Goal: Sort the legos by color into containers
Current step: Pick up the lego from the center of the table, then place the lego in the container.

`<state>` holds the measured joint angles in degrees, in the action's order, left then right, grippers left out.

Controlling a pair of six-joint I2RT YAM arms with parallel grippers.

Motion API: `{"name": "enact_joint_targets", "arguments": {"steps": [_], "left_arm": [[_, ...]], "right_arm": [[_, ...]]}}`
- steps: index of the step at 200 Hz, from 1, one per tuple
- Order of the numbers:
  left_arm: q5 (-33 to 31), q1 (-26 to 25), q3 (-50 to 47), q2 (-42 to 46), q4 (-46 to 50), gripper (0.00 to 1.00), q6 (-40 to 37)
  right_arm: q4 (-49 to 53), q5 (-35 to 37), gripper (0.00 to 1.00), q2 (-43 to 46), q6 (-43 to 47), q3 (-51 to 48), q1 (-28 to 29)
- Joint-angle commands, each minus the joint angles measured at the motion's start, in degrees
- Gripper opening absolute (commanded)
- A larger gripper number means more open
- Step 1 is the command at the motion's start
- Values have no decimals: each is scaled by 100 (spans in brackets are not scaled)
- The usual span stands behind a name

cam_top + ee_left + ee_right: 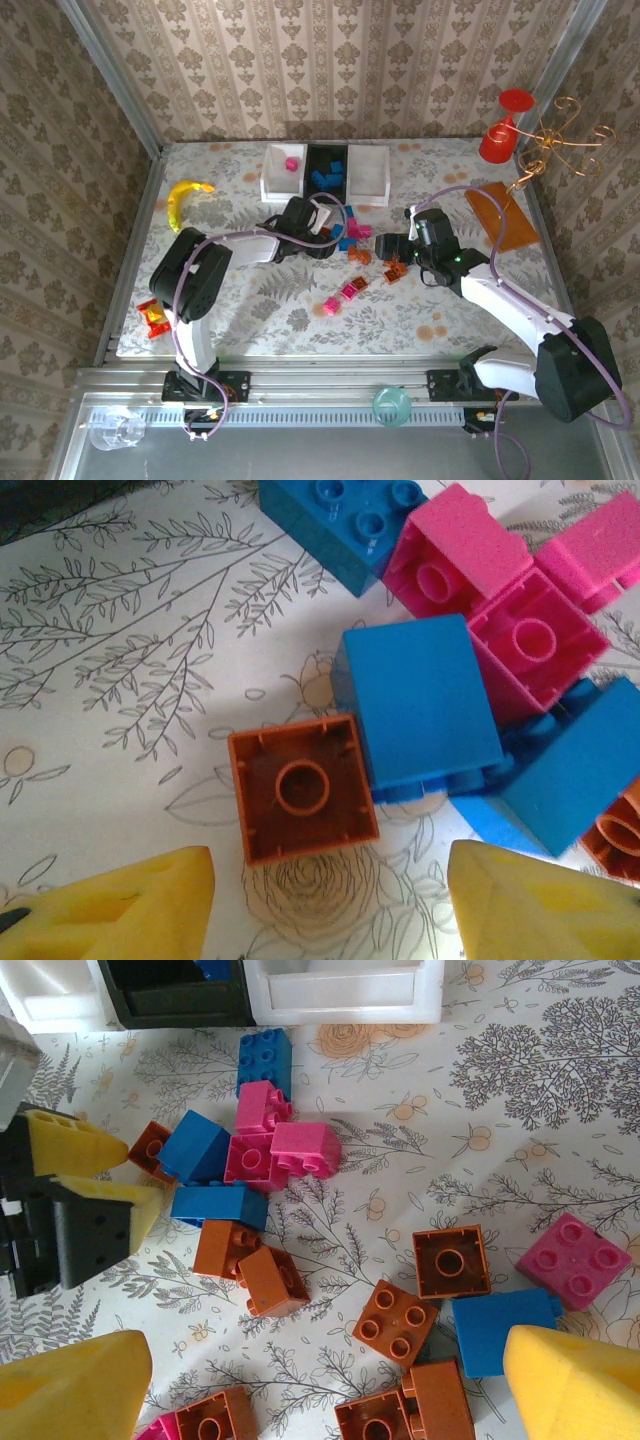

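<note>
Presently blue legos point(326, 179) inside the black tray point(322, 154).

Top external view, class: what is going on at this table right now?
Small plastic bricks are being sorted by colour. The left gripper hangs open over an upturned orange-brown brick in the mixed pile; the right gripper is open above other loose bricks. At the far edge, the black tray holds blue bricks, the left white tray one pink brick, and the right white tray looks empty. Most bricks lie loose on the table.
</note>
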<state>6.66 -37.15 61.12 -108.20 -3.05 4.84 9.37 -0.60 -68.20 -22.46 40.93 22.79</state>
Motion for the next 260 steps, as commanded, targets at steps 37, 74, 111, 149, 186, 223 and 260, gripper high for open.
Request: {"name": "enact_joint_targets", "arguments": {"steps": [37,74,111,149,186,223,260], "left_arm": [[4,40,253,-355,-318,54,-35],[88,102,96,-403,-679,44,116],[-92,133,-366,-6,-966,36,186],[-342,133,-1162,1118,-1384,31,419],[74,60,-400,960,-1215,30,360],[112,-21,985,14,-937,30,195],[232,-15,2762,-1191,-324,31,17]], "right_arm": [[91,95,93,185,62,-23,27],[166,104,93,220,57,12,26],[308,121,93,202,125,115,24],[254,207,93,221,175,111,16],[-38,341,93,185,97,5,0],[-514,794,93,379,-337,-287,-2],[-957,953,94,528,-539,-493,-2]]}}
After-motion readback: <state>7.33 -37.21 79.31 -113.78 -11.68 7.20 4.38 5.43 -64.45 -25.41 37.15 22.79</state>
